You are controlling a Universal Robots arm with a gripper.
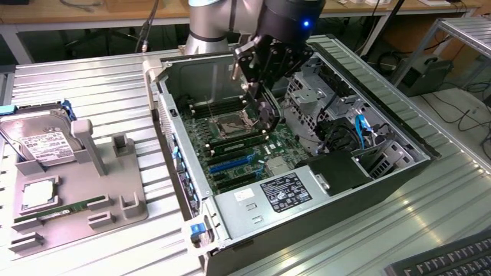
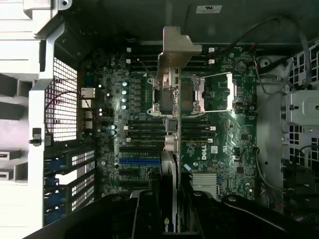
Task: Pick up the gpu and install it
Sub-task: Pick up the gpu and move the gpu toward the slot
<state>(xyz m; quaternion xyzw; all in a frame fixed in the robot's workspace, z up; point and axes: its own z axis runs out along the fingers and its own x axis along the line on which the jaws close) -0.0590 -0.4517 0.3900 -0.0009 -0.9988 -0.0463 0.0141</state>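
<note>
Since you're checking on the gripper (image 1: 265, 72): it's clamped on the gpu (image 1: 263, 112), pinching the card by its upper long edge so it lies roughly level lengthwise below the fingers, over the open computer case (image 1: 330, 224). From the wrist view you're looking along the card's thin edge (image 2: 174, 74), with the silver bracket at the end furthest from the gripper (image 2: 169, 199).

Inside the case, directly under the gripper, you've got the motherboard (image 1: 253, 152) with the CPU socket (image 1: 230, 123), and the card sits over that socket area. The blue slot (image 1: 230, 165) runs crosswise to the card, partly under it. I can't tell whether the card's lower edge touches the board. A power supply (image 1: 280, 192) with a label sits further along the case.

Well away from the gripper, toward the exterior view's left, a grey tray (image 1: 115, 190) holds a hard drive (image 1: 42, 141), a memory stick (image 1: 65, 208) and a silvery square part (image 1: 38, 195).
</note>
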